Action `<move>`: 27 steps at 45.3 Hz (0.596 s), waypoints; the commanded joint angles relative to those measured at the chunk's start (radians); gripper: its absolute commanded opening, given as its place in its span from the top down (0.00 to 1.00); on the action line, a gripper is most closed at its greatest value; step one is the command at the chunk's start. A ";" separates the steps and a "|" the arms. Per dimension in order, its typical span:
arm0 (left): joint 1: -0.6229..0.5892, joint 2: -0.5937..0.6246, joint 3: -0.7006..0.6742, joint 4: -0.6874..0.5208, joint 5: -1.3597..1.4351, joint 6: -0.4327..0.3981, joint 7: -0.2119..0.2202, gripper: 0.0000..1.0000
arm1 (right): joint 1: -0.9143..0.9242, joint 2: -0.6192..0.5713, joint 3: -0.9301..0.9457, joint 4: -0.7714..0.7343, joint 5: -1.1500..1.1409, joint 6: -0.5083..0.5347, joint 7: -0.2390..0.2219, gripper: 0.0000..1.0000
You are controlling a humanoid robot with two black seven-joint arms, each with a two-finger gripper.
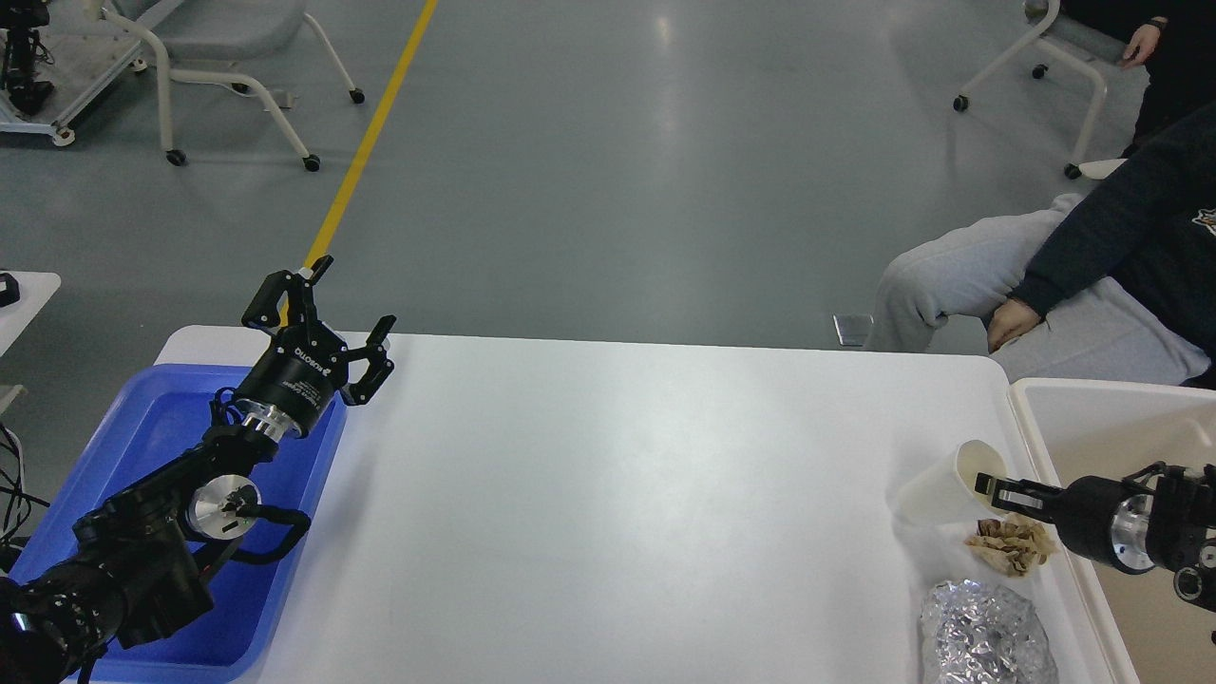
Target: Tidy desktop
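Observation:
The white desktop (617, 494) carries rubbish at its right end. A white paper cup (936, 496) is held up tilted on its side, mouth towards the right. My right gripper (990, 490) reaches in from the right, over the cream-white bin, and is shut on the cup's rim, one finger inside the mouth. A crumpled brown paper scrap (1013, 547) lies just under the gripper. A crumpled foil ball (988, 635) lies at the front right. My left gripper (353, 296) is open and empty, raised over the far right corner of the blue tray.
The blue plastic tray (142, 427) sits on the desk's left end under my left arm. The cream-white bin (1092, 418) stands off the right edge. A seated person (1092, 275) is close behind the right corner. Wheeled chairs stand farther back.

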 commanded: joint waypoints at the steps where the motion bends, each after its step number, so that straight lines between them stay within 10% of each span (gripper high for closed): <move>1: 0.000 0.000 0.000 0.000 0.000 -0.002 -0.001 0.00 | 0.066 -0.127 0.043 0.097 0.049 0.088 0.072 1.00; 27: 0.000 0.000 0.000 0.000 0.000 0.000 -0.001 0.00 | 0.248 -0.440 0.262 0.160 0.183 0.495 0.063 1.00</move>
